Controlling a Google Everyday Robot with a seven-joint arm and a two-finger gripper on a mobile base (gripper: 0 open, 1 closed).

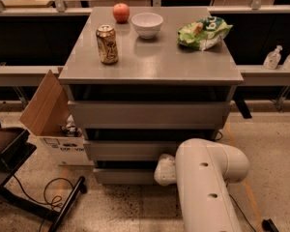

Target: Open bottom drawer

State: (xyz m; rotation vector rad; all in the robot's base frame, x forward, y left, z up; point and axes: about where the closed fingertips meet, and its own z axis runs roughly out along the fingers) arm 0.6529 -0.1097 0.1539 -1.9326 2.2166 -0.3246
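The grey cabinet (150, 64) stands in the middle of the camera view with three drawer fronts. The bottom drawer (123, 176) is the lowest, slim grey front near the floor; it looks closed or nearly so. My white arm (203, 187) rises from the bottom right and bends toward the cabinet. My gripper (164, 170) is at the right part of the bottom drawer's front, level with the gap above it. The arm's white wrist covers most of it.
On the cabinet top stand a can (107, 44), an apple (121, 12), a white bowl (147, 24) and a green chip bag (203, 32). An open cardboard box (50, 117) sits on the floor at the left, beside a black chair base (19, 178) and cable.
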